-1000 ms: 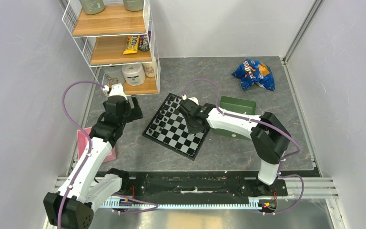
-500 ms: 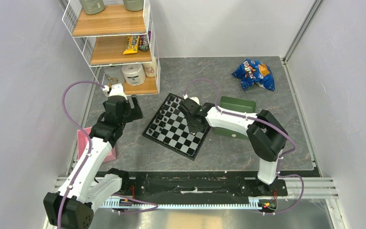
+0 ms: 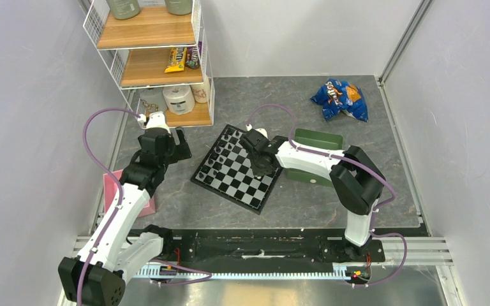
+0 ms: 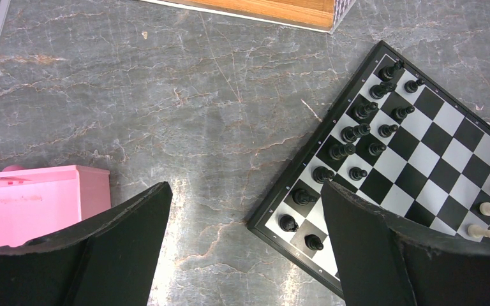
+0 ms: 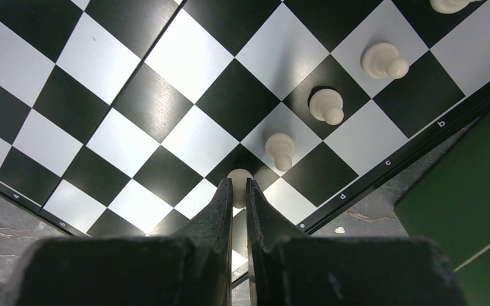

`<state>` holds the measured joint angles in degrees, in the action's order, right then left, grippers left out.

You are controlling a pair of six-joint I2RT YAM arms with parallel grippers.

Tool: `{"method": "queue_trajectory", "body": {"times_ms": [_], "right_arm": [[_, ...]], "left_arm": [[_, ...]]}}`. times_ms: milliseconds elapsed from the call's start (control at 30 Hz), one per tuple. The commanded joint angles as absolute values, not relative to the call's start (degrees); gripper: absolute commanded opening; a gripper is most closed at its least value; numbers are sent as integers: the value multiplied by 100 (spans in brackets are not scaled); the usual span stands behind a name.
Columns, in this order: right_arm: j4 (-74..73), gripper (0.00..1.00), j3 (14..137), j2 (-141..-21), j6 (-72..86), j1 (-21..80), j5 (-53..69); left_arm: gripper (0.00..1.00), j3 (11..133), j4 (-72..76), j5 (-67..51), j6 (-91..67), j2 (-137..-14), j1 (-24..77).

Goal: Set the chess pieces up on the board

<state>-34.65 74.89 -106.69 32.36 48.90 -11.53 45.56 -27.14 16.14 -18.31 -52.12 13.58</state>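
Overhead and wrist views of two robot arms at a chess board (image 3: 228, 173) lying at an angle on a grey stone tabletop (image 4: 185, 95).

The right tool (image 5: 237, 186) is over the board's side nearest the green tray (image 5: 472, 191). Its fingers are narrowed almost together around the head of a cream pawn (image 5: 238, 177). That pawn continues a diagonal line of four cream pawns (image 5: 326, 105), one square in from the board's edge.

Over the past second this arm has crept a little toward the board's far side, with its elbow drawing in. Its grip has not changed. This looks like the last small adjustment before the pawn is let go on its square. Whether its base already rests on the board cannot be told.

The left tool (image 4: 245, 188) has not moved. It hangs spread wide and empty over bare tabletop beyond the board's opposite side, where the black pieces (image 4: 357, 131) stand in two rows. More cream pieces remain to be placed.
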Motion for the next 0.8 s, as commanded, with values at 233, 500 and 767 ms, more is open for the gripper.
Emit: {"method": "queue_trajectory", "body": {"times_ms": [233,500,767], "right_arm": [[-3472,17,7726,-10725,3223,4888,-1102],[-4042,48,8326,-10265,3128,4887,-992],[-4318,51,8170,-9170,2904,4318,-1665]], "left_arm": [[95,4536,-2610,1574,-1676,-5131,1336],[95,4530,-2615,1584,-1674,-5150,1336],[95,4537,-2610,1558,-1675,-5175,1336]]}}
